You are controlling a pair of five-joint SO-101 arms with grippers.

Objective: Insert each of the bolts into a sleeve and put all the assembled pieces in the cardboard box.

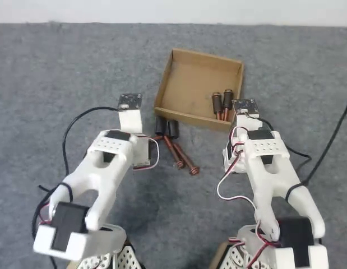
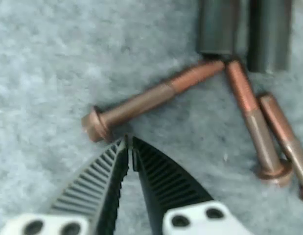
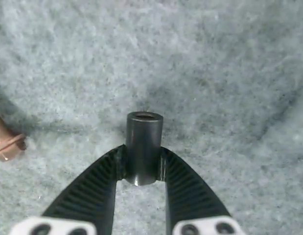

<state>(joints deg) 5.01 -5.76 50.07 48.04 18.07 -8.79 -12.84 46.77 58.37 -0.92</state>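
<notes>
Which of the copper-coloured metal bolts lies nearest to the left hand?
The copper-coloured metal bolt whose flanged head lies right at the tips of the left hand; the other two bolts lie farther away.

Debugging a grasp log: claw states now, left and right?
Left claw: closed, empty, tips near a bolt.
Right claw: closed on a sleeve.
</notes>
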